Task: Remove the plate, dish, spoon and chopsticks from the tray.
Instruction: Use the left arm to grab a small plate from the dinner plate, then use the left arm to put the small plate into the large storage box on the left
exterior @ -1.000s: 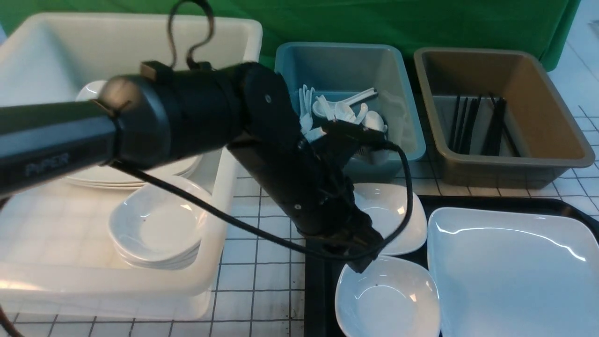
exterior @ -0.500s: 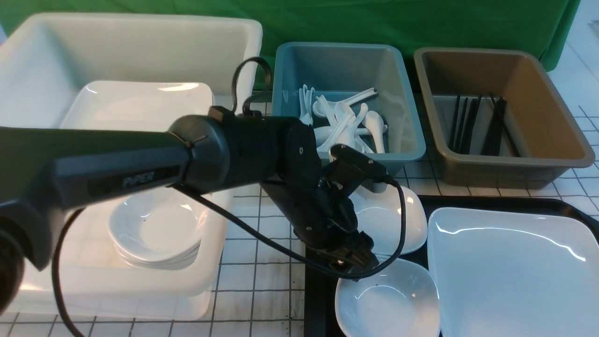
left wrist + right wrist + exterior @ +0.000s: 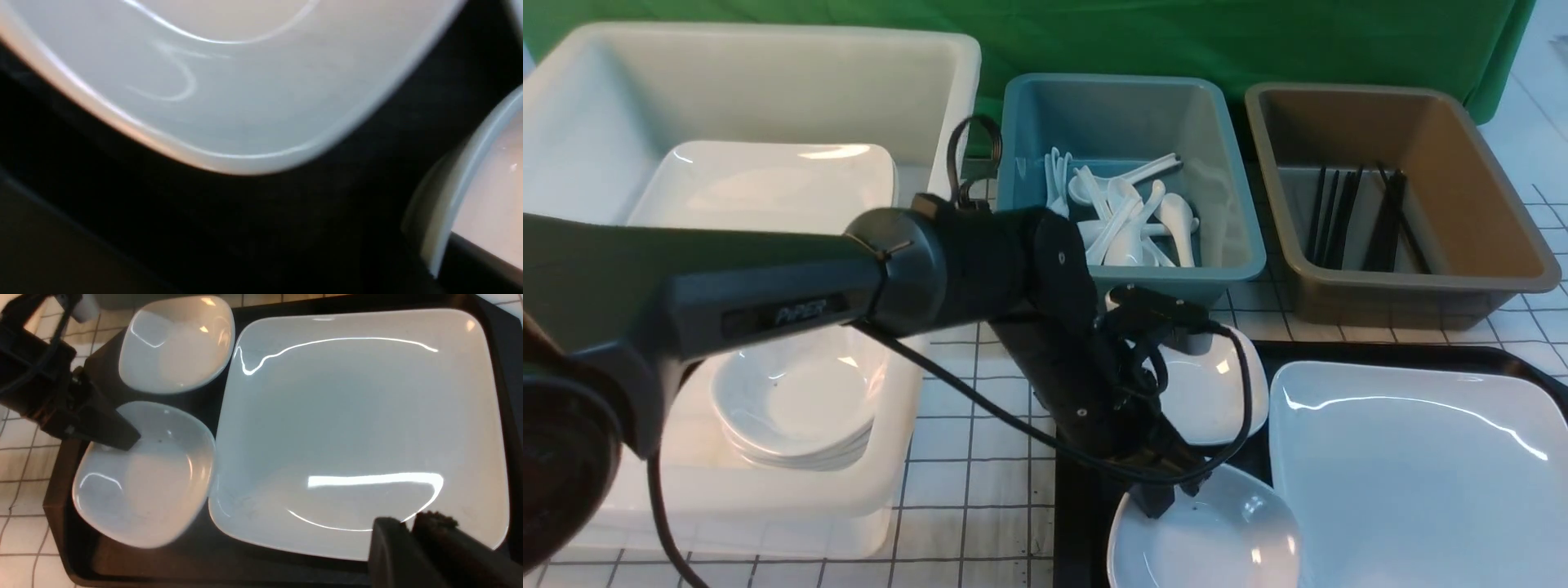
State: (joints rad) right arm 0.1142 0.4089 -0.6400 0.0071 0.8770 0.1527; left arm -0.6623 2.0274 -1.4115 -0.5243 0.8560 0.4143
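Observation:
The black tray [image 3: 1078,506] holds the large white plate [image 3: 1413,474] on its right and two small white dishes on its left. My left gripper [image 3: 1172,498] is shut on the far rim of the near dish [image 3: 1217,539], which sits tilted. The right wrist view shows this grip [image 3: 122,443] on the near dish [image 3: 143,486], next to the far dish [image 3: 175,347] and the plate [image 3: 359,428]. The left wrist view shows the held rim [image 3: 453,196]. My right gripper [image 3: 408,526] is part open and empty over the plate's near edge. No spoon or chopsticks show on the tray.
A big white tub [image 3: 915,343] at the left holds stacked plates and small dishes. A blue tub [image 3: 1241,245] behind the tray holds several white spoons. A brown tub [image 3: 1486,269] at the back right holds black chopsticks. The far dish [image 3: 1225,392] lies just behind the left gripper.
My left arm has moved almost straight down to the near dish. The near dish has tipped and shifted under the gripper.

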